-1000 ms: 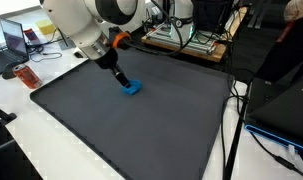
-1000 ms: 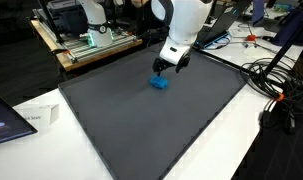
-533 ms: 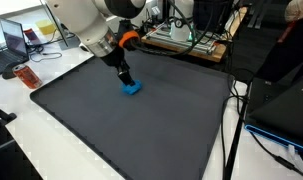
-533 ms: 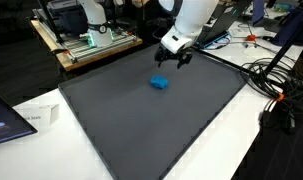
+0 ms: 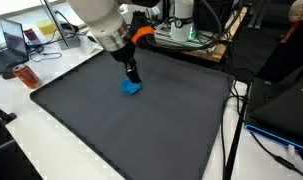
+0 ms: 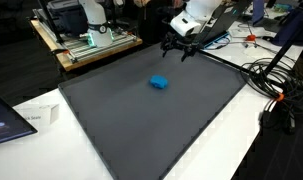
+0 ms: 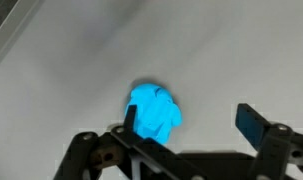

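Looking from the near side, you see a white table point(image 6: 231, 150) with a laptop point(image 6: 3, 122) just off one of the mat's side edges. The mat point(image 6: 141, 125) is dark grey and covers most of the table. A small crumpled blue lump point(image 6: 160, 83) lies on the mat, past its middle and toward its far edge; nothing touches it.

Your gripper point(image 6: 181, 46) hangs in the air over the far part of the mat, above the lump and clear of it. In the wrist view the lump point(image 7: 154, 112) sits on the mat below the gripper point(image 7: 191, 122), closer to one of the two fingers point(image 7: 253, 122) than to the other. Those fingers are spread as wide as they go and hold nothing.

Black cables point(image 6: 276, 80) trail beside the mat's far side edge. Beyond the mat's far edge stands a bench point(image 6: 91, 42) loaded with equipment.
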Robot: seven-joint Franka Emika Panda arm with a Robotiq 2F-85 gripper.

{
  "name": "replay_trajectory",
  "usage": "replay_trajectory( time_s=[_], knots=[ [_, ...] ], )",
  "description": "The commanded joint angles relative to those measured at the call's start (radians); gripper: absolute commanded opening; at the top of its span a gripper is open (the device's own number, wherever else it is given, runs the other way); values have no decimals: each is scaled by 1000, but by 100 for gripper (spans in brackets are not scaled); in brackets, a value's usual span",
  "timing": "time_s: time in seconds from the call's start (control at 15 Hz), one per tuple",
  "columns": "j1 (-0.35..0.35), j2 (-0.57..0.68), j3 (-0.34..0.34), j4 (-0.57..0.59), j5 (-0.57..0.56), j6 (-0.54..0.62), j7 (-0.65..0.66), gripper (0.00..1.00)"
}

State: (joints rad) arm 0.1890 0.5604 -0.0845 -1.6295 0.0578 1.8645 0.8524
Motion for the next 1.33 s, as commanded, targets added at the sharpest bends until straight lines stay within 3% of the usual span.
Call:
replay_trajectory(
  time_s=[0.0,0.8,1.27],
  knots=[
    [27,-78,3,-90,-64,44,87,100],
    [29,-182,19,-340,-94,359,219,100],
    [44,-254,-14,-481,-273,495,337,100]
  ],
)
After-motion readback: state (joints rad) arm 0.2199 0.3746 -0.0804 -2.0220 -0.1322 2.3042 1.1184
